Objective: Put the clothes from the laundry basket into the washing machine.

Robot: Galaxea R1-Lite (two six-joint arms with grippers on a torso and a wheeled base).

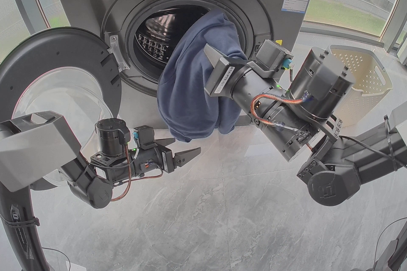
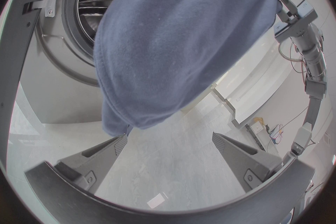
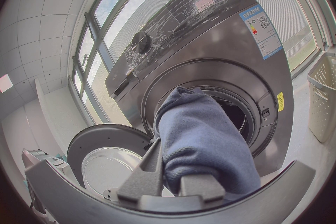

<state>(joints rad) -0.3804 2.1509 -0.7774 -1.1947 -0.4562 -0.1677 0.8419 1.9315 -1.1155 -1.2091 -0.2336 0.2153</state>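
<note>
Head view: right gripper (image 1: pixel 214 66) clamped on a gathered fold of the blue garment (image 1: pixel 190 89), which hangs across the washing machine (image 1: pixel 97 1) port, mostly outside the drum (image 1: pixel 163 37). Prob. soft, light, floppy fleece; a bunched grip near the middle suits it. Left gripper (image 1: pixel 180 151) sits low, jaws wide, empty. Left wrist view shows the hem (image 2: pixel 119 123) dangling close to its fingertips (image 2: pixel 112 151); right wrist view shows both fingers (image 3: pixel 150 172) pinching cloth.
</note>
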